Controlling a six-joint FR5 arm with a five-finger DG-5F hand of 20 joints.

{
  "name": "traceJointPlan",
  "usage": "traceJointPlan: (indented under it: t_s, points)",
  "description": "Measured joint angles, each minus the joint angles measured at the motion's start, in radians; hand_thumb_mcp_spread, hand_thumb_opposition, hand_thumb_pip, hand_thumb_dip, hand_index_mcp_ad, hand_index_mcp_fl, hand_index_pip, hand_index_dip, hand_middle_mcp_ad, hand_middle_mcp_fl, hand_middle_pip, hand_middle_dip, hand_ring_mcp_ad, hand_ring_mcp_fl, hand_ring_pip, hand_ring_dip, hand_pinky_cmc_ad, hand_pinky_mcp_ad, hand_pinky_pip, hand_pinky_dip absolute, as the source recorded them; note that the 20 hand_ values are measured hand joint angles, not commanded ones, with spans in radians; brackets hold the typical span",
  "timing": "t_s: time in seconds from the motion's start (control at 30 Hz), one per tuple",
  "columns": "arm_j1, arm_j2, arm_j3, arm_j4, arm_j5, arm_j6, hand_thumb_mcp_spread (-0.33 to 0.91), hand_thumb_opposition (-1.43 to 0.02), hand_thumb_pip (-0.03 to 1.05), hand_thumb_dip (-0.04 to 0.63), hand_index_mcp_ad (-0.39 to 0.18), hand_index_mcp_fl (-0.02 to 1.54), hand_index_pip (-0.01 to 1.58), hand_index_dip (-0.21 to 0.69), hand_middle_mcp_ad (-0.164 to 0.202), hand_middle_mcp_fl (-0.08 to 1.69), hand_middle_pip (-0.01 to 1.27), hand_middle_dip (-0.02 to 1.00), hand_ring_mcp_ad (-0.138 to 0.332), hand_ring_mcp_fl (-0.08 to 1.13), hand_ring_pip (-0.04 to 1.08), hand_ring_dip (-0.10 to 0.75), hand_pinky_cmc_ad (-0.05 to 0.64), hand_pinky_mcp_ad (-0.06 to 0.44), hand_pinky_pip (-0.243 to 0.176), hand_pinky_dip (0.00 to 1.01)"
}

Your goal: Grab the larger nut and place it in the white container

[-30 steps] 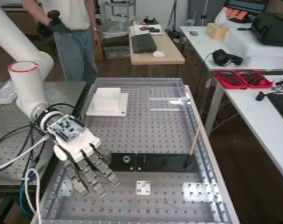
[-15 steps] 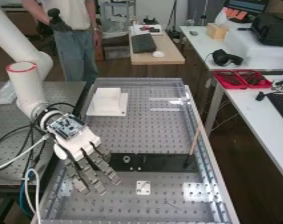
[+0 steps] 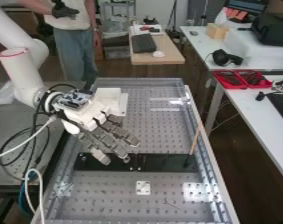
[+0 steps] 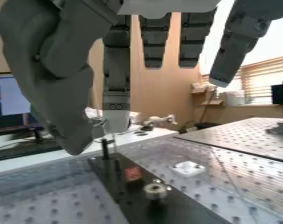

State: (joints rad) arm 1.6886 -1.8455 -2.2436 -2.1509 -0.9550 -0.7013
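Presently, hand [image 3: 92,114]: thumb and index finger pinched, the others loosely extended
Larger nut [image 4: 155,190]: held between thumb and index finger
White container [image 3: 112,95]: on the bench [image 3: 158,135], partly behind the hand

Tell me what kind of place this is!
Probably a robotics lab or workshop: there's a big white robot arm with a mechanical hand, a bench dotted with holes, and a computer screen behind.

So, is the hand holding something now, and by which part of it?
The larger nut is held between thumb and index finger: the white and dark grey hand is closed in a pinch, and another round silver metal nut is on the long black plate.
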Motion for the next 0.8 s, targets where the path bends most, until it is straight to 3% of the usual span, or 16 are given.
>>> traceJointPlan:
  t_s: [0.27, 0.57, 0.8]
  points:
    - [0.040, 0.074, 0.036, -0.126, -0.226, 0.032, 0.33, -0.90, 0.66, 0.216, -0.093, 0.37, 1.52, 0.106, 0.066, 0.02, 0.14, 0.22, 0.143, 0.00, 0.17, 0.094, 0.346, 0.295, -0.105, 0.64]
    - [0.061, 0.091, 0.067, -0.220, -0.436, 0.099, 0.33, -0.90, 0.66, 0.216, -0.094, 0.38, 1.52, 0.110, 0.068, 0.04, 0.14, 0.22, 0.143, 0.00, 0.16, 0.096, 0.330, 0.297, -0.105, 0.62]
    - [0.073, 0.097, 0.076, -0.299, -0.613, 0.104, 0.33, -0.90, 0.66, 0.216, -0.094, 0.38, 1.52, 0.106, 0.068, 0.04, 0.14, 0.22, 0.143, 0.00, 0.13, 0.103, 0.330, 0.293, -0.108, 0.59]
